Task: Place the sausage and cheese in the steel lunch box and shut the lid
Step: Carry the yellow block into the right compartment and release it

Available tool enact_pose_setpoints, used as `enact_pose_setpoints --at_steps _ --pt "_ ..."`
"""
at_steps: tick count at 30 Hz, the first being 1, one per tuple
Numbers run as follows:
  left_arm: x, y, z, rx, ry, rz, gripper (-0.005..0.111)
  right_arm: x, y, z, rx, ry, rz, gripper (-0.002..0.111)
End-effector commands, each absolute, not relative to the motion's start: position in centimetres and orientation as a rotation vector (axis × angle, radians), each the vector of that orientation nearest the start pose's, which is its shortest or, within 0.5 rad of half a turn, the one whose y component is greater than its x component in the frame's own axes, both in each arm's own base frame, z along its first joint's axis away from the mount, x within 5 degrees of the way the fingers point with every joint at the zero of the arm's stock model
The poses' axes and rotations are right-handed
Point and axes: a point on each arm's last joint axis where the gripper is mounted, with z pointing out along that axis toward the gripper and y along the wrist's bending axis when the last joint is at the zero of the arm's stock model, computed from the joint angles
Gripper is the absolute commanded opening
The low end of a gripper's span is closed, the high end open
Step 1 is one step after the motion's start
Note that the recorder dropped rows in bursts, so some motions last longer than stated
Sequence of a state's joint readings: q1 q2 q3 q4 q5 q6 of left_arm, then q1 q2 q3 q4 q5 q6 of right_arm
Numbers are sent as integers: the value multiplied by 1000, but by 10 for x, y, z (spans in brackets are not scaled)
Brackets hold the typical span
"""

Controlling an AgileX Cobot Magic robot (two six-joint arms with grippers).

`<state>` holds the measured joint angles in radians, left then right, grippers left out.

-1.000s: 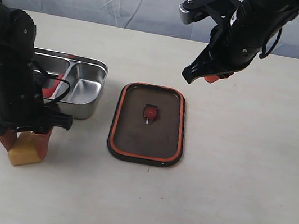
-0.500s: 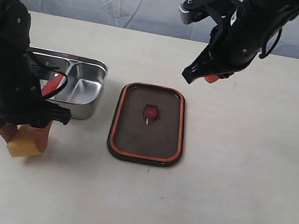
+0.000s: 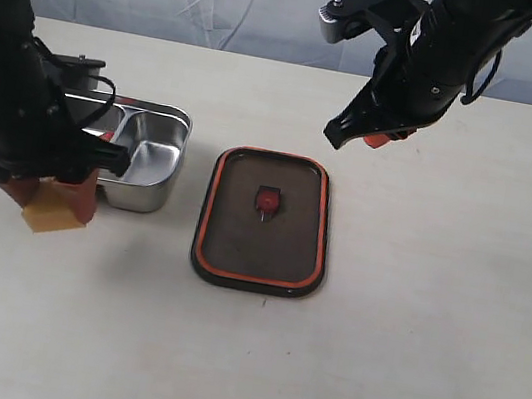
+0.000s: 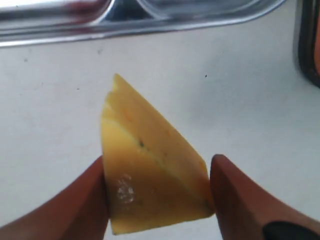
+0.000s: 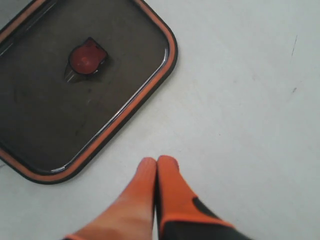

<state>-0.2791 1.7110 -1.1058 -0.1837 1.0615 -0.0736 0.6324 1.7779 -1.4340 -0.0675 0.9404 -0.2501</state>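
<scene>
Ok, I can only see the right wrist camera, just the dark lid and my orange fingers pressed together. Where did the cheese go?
Observer: The left gripper has the cheese pinched between its fingers, beside the steel lunch box.
Operator: Is the sausage in the box?
Observer: A bit of red shows in the box's left compartment. It is probably the sausage, but the left arm hides most of it.
Operator: Is my lid near the box?
Observer: Yes. The lid lies flat on the table just right of the open box, not touching it.
</scene>
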Motion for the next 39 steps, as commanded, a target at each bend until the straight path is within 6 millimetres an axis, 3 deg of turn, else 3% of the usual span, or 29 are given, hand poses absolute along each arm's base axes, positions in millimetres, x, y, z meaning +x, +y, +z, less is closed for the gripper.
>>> enact_pose_setpoints --at_steps 1,7,18,22,26,39 --pt "303 -103 221 199 3047 -270 0 307 217 267 -1210 2472 16 0" --pt "328 -106 234 252 2903 -242 0 307 217 267 -1210 2472 16 0" --pt "380 -121 215 399 2823 -231 0 304 214 266 -1227 2522 1 0" --pt "387 -130 223 451 2739 -338 20 303 214 266 -1231 2530 -1 0" --pt "387 -131 216 448 2773 -343 42 302 213 265 -1236 2542 -5 0" --pt "383 -131 215 481 2804 -347 66 302 213 265 -1150 2586 9 0"
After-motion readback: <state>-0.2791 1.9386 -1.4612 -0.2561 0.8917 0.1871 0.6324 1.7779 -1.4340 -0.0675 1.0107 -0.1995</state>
